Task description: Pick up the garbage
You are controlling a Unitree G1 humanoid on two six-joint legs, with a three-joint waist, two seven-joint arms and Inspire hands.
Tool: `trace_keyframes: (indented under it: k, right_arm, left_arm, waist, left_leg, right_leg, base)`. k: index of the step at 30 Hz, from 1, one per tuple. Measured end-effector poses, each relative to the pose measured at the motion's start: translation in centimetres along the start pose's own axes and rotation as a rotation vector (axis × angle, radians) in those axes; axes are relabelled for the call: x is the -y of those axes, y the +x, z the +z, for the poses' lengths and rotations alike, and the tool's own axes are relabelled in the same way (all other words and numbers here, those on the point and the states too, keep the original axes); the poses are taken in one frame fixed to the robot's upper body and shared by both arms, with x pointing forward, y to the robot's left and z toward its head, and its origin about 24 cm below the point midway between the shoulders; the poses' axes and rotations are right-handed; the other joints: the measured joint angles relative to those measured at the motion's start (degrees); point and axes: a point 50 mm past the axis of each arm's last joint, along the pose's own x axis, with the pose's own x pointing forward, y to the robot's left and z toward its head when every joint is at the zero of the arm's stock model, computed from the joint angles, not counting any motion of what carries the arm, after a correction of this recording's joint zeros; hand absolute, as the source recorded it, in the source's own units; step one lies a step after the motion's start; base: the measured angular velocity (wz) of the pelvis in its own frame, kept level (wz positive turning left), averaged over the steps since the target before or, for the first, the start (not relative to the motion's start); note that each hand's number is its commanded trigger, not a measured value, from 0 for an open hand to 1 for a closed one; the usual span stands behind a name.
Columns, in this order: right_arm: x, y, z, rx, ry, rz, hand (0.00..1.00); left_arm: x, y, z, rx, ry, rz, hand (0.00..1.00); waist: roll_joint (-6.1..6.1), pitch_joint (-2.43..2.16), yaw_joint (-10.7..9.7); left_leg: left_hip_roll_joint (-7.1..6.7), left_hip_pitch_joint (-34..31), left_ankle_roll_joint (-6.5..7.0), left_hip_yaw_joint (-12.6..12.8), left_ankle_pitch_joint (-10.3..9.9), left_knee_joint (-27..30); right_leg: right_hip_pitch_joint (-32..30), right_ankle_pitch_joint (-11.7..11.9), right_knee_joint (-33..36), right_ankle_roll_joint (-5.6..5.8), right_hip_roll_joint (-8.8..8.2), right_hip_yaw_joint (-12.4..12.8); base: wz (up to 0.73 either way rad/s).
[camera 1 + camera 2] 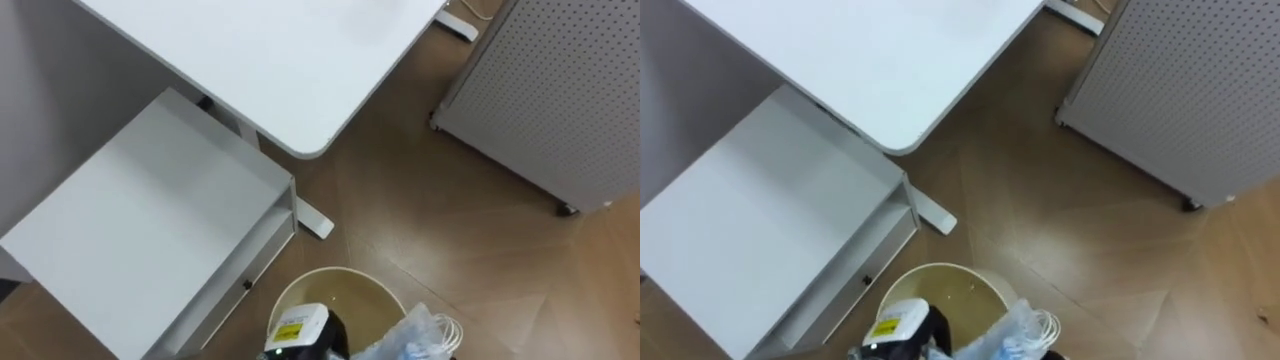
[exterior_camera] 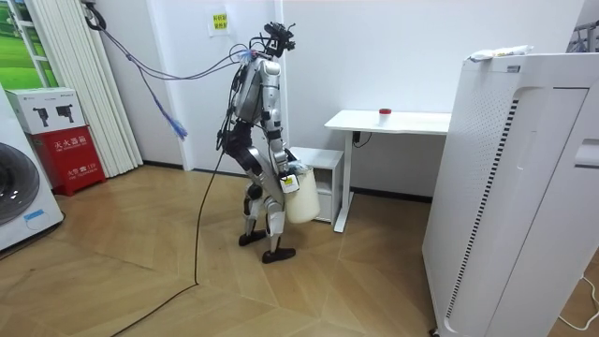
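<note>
A round cream waste bin (image 1: 335, 285) hangs at the bottom of the eye views, close in front of me. My left hand (image 1: 300, 330), dark with a white and yellow tag on its back, rests at the bin's near left rim; its fingers are hidden. Crumpled clear plastic garbage (image 1: 420, 335) with thin loops sticks up at the bin's near right side. In the room view I stand bent a little beside the white desk (image 2: 388, 120), with the bin (image 2: 301, 198) held at thigh height.
A white desk top (image 1: 270, 50) fills the upper left, and a low white cabinet (image 1: 150, 220) stands under it to my left. A grey perforated partition on castors (image 1: 560, 90) is at the upper right. Wooden floor (image 1: 440, 230) lies between them.
</note>
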Motion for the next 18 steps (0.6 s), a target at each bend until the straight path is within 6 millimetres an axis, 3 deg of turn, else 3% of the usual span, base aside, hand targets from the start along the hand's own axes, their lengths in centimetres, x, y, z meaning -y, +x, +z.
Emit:
trace_keyframes:
  k: [18]
  right_arm:
    - [0.1,-0.1,-0.4,-0.013,0.009,0.016,1.0]
  left_arm:
    - [1.2,-0.2,0.1,-0.002,0.009,-0.151,0.0]
  waist:
    - [0.83,-0.38,0.3]
  left_leg:
    - [0.14,0.8,0.32,-0.1,0.2,-0.1]
  right_leg:
    - [1.4,1.1,-0.6,0.09,-0.02,-0.3]
  base:
    - [0.0]
